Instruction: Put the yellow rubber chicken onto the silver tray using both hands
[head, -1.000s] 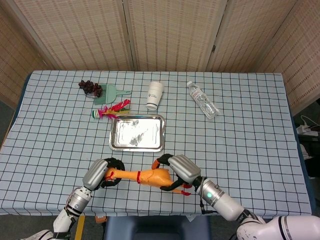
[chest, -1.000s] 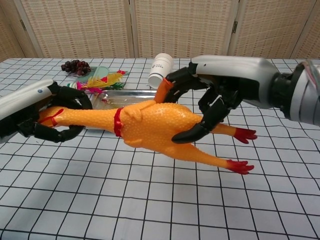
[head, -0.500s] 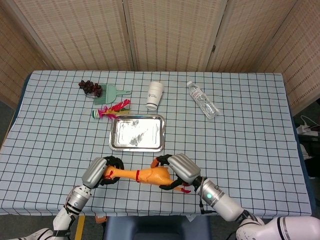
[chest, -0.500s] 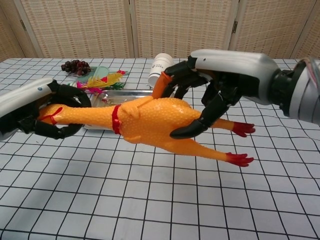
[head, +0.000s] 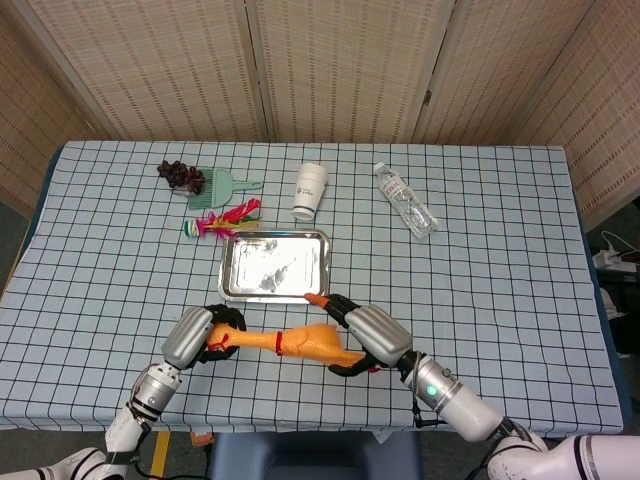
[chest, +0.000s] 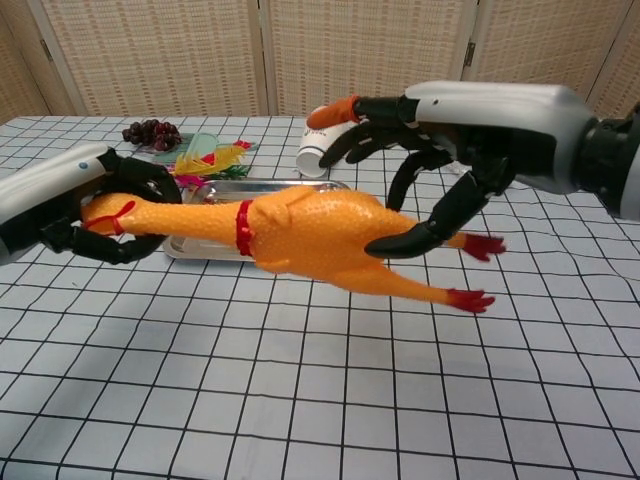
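The yellow rubber chicken (head: 300, 343) (chest: 300, 233) hangs above the table between both hands, lying roughly level, head to the left and red feet to the right. My left hand (head: 203, 333) (chest: 95, 205) grips its head and neck. My right hand (head: 365, 335) (chest: 440, 140) is letting go of its body, fingers spread above the back and only the thumb at the belly. The silver tray (head: 274, 266) (chest: 205, 245) lies flat just beyond the chicken, with nothing on it.
Behind the tray stand a white paper cup (head: 311, 189), a plastic water bottle (head: 406, 199) lying on its side, a green dustpan (head: 220, 187), dark grapes (head: 178, 174) and a colourful feather toy (head: 222, 219). The checked tablecloth (head: 500, 290) stretches to the right.
Both hands have moved the chicken slightly toward the tray. The right hand's fingers have spread wider around the body.
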